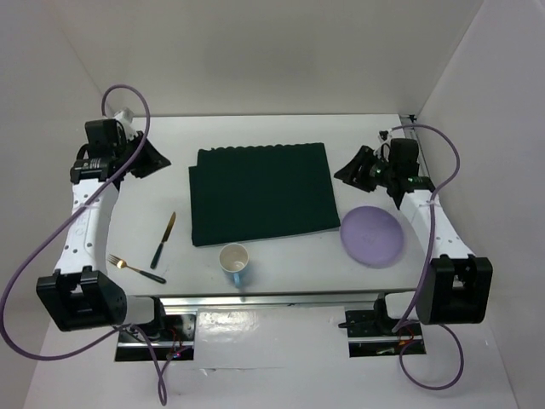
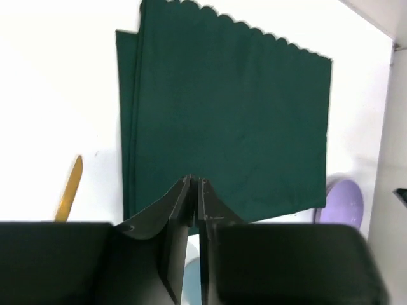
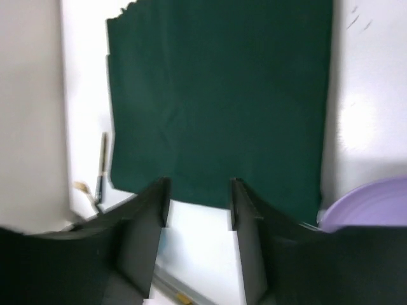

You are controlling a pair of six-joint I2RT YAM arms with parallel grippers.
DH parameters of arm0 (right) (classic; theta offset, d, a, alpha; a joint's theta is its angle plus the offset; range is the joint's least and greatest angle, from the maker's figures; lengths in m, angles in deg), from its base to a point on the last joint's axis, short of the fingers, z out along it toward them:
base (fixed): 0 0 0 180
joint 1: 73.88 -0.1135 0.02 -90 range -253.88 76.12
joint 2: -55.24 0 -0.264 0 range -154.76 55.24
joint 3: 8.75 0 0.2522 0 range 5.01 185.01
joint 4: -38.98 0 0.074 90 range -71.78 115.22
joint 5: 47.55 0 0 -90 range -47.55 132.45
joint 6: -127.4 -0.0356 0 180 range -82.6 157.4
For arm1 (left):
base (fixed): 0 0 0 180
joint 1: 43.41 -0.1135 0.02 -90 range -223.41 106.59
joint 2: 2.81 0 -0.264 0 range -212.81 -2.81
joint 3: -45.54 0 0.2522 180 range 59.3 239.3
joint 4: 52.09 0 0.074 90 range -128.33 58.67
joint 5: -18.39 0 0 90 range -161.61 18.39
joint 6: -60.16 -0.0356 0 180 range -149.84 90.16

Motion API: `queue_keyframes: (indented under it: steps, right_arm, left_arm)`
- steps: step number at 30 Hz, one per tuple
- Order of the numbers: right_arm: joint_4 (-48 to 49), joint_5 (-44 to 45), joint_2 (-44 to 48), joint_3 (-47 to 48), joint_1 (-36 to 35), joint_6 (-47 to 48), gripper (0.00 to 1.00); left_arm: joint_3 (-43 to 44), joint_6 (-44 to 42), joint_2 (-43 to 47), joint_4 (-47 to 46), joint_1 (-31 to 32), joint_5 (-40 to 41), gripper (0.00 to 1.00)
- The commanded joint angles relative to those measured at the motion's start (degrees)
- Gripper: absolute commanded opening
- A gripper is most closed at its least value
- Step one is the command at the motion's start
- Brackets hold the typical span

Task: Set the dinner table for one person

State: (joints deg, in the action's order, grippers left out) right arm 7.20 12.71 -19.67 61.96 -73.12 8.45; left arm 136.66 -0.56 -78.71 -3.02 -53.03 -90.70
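On the white dinner table (image 1: 255, 128) a dark green cloth (image 1: 260, 192) lies flat in the middle. A purple plate (image 1: 373, 236) lies to its right. A white and blue cup (image 1: 234, 262) stands near the front edge. A knife (image 1: 163, 239) with a gold blade and a fork (image 1: 134, 268) lie at the front left. My left gripper (image 1: 163, 161) is shut and empty, above the table left of the cloth (image 2: 229, 121). My right gripper (image 1: 342, 173) is open and empty, above the table at the cloth's right edge.
A metal rail (image 1: 272, 298) runs along the table's near edge. White walls enclose the back and both sides. The left wrist view shows the knife blade (image 2: 68, 189) and the plate (image 2: 342, 202). The right wrist view shows the knife (image 3: 100, 171).
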Motion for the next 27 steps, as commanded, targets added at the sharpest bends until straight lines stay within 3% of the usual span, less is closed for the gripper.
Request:
queue_keyframes:
  steps: [1,3,6,9,11,12,17,23,27]
  right_arm:
    - [-4.82,3.36,-3.91,4.92,0.3,1.53,0.44]
    - [-7.54,4.24,-9.95,8.94,0.3,2.32,0.33]
    - [-8.86,4.95,-18.56,13.52,0.3,4.42,0.33]
    - [-9.4,6.18,-24.38,19.68,0.3,4.96,0.55]
    - [-10.63,8.27,-30.01,24.77,0.3,6.09,0.71]
    - [-11.24,9.16,-31.77,26.44,0.3,6.79,0.74]
    - [-16.17,13.21,-44.25,39.08,-0.23,8.47,0.78]
    - [-18.35,11.11,-55.4,49.72,-2.06,9.52,0.72]
    - [-20.39,9.7,-60.17,54.14,-4.43,10.67,0.69]
  left_arm:
    - [-2.03,0.08,-4.86,0.29,0.66,0.91,0.22]
    - [-3.53,-0.44,-8.9,-0.41,1.79,-0.16,0.32]
    - [-2.5,-1.15,-16.17,-0.42,4.78,0.79,0.48]
    - [0.41,-0.63,-22.43,2.56,6.63,4.67,0.52]
    - [3.92,-0.1,-28.06,3.97,7.52,6.6,0.63]
    - [5.59,0.42,-29.9,5.02,7.52,7.74,0.65]
    - [18.5,1.48,-40.01,7.66,7.52,9.6,0.67]
    - [33.35,2.01,-53.55,11.27,7.52,9.95,0.65]
    - [38.82,2.01,-59.09,13.81,7.52,9.25,0.65]
